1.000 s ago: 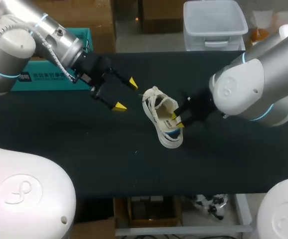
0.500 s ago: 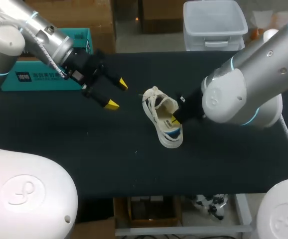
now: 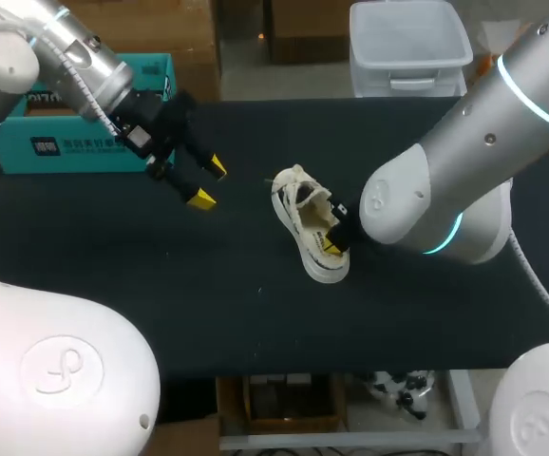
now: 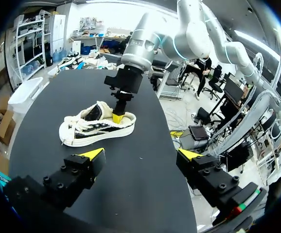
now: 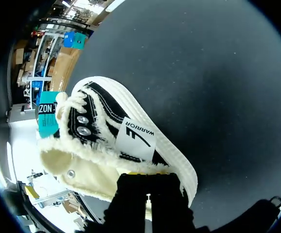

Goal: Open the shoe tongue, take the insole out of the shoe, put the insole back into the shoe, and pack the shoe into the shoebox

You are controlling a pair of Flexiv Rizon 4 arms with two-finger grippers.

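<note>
A cream low-top shoe point(image 3: 308, 228) with black side panels stands upright mid-table, toe toward the back edge; it also shows as the shoe point(image 4: 96, 128) and the shoe point(image 5: 111, 141) in the wrist views. My right gripper point(image 3: 332, 243) is shut, its tips pressed into the heel rim; that same right gripper point(image 4: 117, 116) stands over the heel in the left wrist view. In its own view the right gripper point(image 5: 143, 174) hides what it pinches. My left gripper point(image 3: 206, 182) hangs open and empty to the left of the shoe, the left gripper point(image 4: 140, 155) well short of it. The insole shows inside the shoe.
A teal shoebox point(image 3: 85, 142) lies at the table's back left, partly behind my left arm. Bare black tabletop point(image 3: 208, 304) spreads in front of and to the left of the shoe. My right arm's bulky elbow point(image 3: 417, 204) hangs over the table right of the shoe.
My right gripper closed and pushed in at the shoe's heel while that arm came down. My left gripper, still open, drew back to the left toward the teal box.
</note>
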